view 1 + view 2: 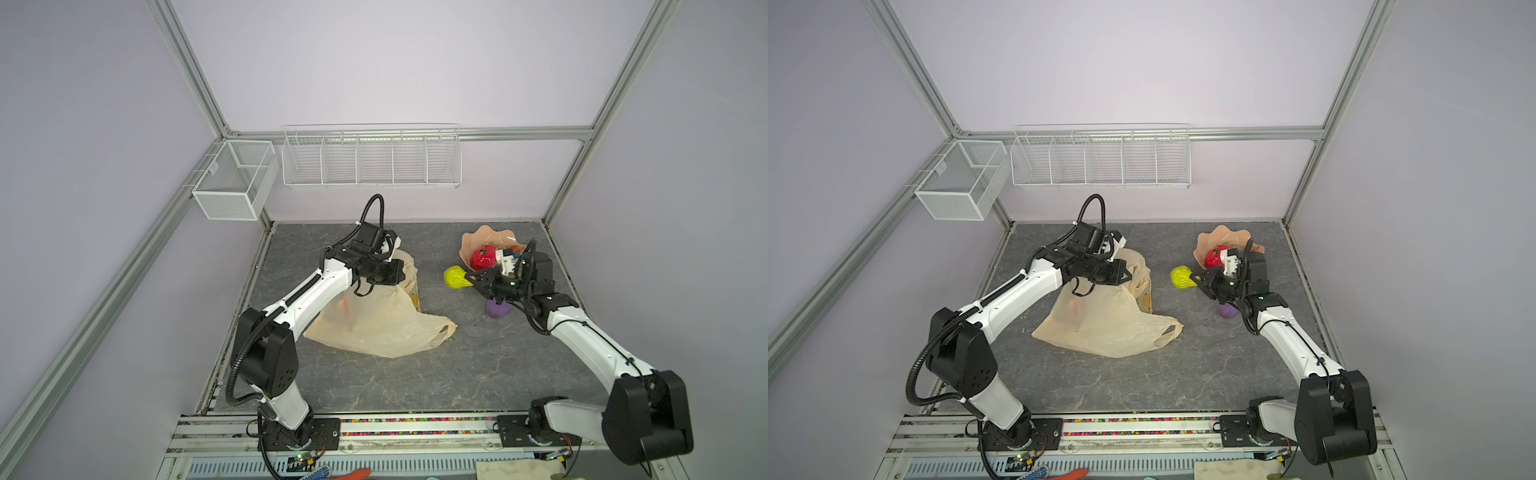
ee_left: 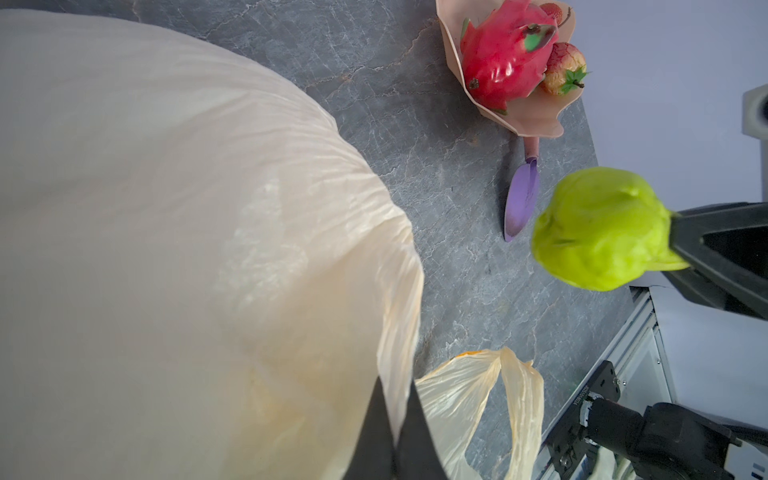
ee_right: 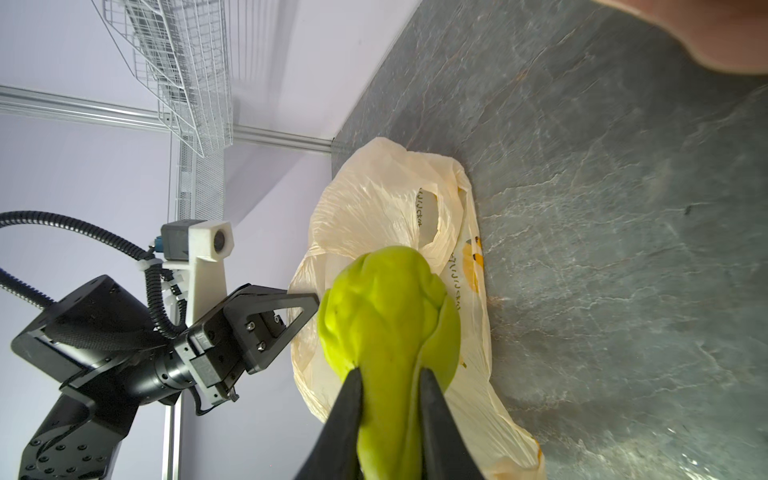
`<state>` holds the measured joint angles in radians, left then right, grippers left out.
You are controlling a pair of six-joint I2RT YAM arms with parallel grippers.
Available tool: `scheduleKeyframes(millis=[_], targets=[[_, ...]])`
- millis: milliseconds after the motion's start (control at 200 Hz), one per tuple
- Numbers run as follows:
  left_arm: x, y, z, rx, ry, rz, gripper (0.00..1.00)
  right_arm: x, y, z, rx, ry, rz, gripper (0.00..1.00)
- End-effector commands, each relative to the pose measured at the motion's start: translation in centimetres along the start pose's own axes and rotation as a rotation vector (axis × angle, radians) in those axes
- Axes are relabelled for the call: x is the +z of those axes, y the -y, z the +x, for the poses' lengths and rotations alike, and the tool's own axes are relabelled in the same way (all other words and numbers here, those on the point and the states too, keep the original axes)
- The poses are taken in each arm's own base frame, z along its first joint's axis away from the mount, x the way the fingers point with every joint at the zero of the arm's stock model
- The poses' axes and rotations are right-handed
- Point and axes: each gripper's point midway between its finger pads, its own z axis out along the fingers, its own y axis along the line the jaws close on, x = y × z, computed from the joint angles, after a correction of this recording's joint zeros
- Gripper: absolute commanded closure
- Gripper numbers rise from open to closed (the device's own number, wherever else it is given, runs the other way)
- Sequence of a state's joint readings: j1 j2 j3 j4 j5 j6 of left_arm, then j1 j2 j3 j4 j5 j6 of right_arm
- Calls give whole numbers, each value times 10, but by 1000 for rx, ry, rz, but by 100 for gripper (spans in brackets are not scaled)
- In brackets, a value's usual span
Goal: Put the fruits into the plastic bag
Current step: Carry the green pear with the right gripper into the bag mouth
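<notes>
the right gripper (image 3: 388, 374) clamped the narrow end of a green pear (image 3: 386, 307). beyond it the crumpled plastic bag (image 3: 374, 199) lay on the grey table (image 3: 623, 249), the left gripper (image 3: 311, 300) closed at its edge.

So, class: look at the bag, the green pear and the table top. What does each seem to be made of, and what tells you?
The bag: thin plastic film, cream and translucent; it crinkles finely. The green pear: probably moulded plastic or foam, matt, unnaturally bright and even. The table top: looks like grey veined stone, possibly only a printed surface; dull sheen.
</notes>
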<state>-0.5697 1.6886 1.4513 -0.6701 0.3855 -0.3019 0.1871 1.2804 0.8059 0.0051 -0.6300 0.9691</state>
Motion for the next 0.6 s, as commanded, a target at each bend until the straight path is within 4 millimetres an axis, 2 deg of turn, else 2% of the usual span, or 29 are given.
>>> scheduleKeyframes(millis=[0, 260, 410, 420, 440, 595], targets=[[-3, 9, -14, 33, 30, 24, 100, 19, -17, 9, -12, -38, -74, 92], [-6, 11, -19, 45, 39, 23, 100, 79, -13, 45, 14, -179, -97, 93], [-7, 12, -22, 50, 43, 23, 100, 122, -16, 78, 36, -288, -133, 93], [-7, 12, -22, 50, 43, 21, 100, 125, -25, 76, 25, -288, -154, 93], [-6, 12, -22, 52, 43, 21, 100, 131, -30, 79, 25, -300, -168, 93], [-7, 12, -26, 64, 49, 15, 100, 174, -38, 111, 65, -402, -227, 91]])
